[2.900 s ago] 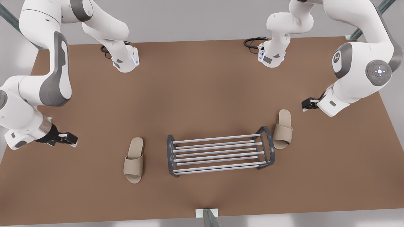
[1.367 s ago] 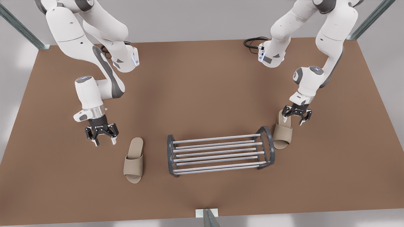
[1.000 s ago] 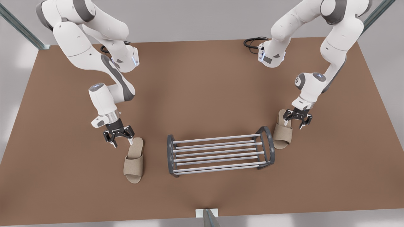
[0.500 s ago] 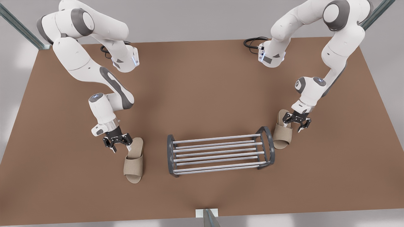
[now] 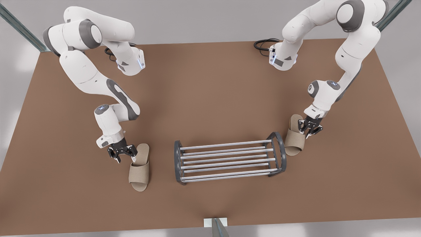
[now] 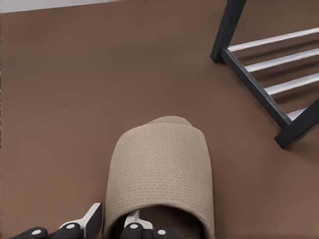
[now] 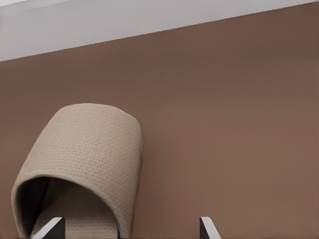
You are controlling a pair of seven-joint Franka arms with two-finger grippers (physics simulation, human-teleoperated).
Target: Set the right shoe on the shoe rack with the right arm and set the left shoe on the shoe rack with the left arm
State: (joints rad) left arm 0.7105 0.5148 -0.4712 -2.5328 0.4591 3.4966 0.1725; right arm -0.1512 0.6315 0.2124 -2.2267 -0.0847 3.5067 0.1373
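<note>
The brown table (image 5: 210, 92) holds a bare rack (image 5: 178, 163). A beige slipper lies off each end. The left claw (image 5: 309, 129) is pinched narrow on the left slipper's (image 5: 293, 140) side, and the right claw (image 5: 123, 154) gapes wide astride the right slipper's (image 5: 139, 171) edge.

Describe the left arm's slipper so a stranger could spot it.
Find the shoe rack of silver bars on the brown table. The left shoe is the beige slipper well clear of the rack's dark end hoop on the front view's left, the left claw at its heel; the right shoe lies close beside the opposite hoop.
</note>
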